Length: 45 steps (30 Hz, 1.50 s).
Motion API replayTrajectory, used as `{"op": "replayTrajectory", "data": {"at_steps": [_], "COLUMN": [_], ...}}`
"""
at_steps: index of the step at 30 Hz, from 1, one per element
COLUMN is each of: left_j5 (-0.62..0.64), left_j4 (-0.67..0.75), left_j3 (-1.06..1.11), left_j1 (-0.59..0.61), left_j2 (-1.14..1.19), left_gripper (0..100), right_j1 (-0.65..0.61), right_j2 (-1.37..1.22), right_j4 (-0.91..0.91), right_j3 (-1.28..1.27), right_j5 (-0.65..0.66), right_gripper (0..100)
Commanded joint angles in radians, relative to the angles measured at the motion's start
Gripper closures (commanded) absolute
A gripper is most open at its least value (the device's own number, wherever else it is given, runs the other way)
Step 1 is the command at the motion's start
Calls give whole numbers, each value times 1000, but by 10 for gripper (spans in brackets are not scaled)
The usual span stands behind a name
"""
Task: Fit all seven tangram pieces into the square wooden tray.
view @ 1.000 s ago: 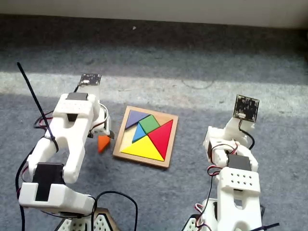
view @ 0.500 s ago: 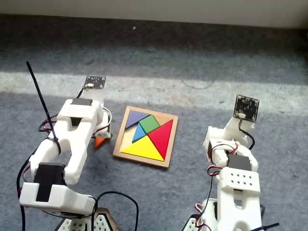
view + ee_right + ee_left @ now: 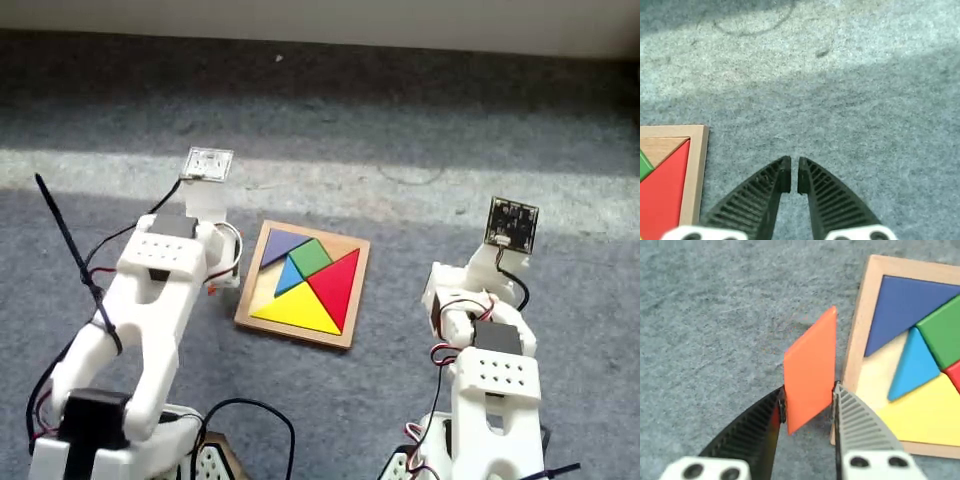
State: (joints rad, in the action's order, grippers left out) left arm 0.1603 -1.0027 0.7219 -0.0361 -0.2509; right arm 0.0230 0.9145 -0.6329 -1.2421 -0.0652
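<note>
Square wooden tray [image 3: 855,335] on grey carpet [image 3: 865,75]: five of seven seated, bare wood showing beside the blue triangle [image 3: 914,365]; orange parallelogram [image 3: 810,372] unplaced, pinched on edge between left gripper [image 3: 809,396] fingers just outside the tray rim; right gripper [image 3: 794,175] fingers pressed together, empty

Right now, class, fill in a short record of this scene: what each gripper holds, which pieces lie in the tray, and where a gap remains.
Left gripper: fingers clamp the orange piece, beside the tray rim
Right gripper: shut, empty, over the carpet
In tray: dark blue triangle, green square, light blue triangle, red triangle, yellow triangle
Gap: bare wood next to the light blue triangle
</note>
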Motion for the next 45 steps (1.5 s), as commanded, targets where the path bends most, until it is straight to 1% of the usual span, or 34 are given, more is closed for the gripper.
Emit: {"op": "replayTrajectory", "data": {"at_steps": [1, 6, 12, 18, 22, 26, 31, 42, 45], "left_j5": [3, 3, 2, 2, 2, 2, 2, 2, 2], "left_j4": [-11, -6, 2, -3, -3, -3, -3, -98, -101], "left_j3": [50, 91, 53, -68, -119, -130, -128, -168, -156], "left_j1": [-85, -160, -211, -214, -208, -209, -208, -206, -206], "left_j2": [-133, -131, -12, 150, 208, 213, 213, 209, 159], "left_gripper": [889, 889, 886, 885, 883, 876, 793, 797, 797], "right_j1": [-8, -8, -8, -5, -5, -5, -7, -7, -5], "right_j2": [22, 22, 22, 24, 24, 24, 24, 24, 24], "right_j4": [27, 27, 27, 27, 27, 27, 27, 27, 27], "right_j3": [10, 10, 10, 12, 13, 13, 13, 13, 12], "right_j5": [11, 11, 11, 11, 11, 11, 11, 11, 11], "right_gripper": [959, 959, 959, 959, 959, 959, 959, 959, 959]}}
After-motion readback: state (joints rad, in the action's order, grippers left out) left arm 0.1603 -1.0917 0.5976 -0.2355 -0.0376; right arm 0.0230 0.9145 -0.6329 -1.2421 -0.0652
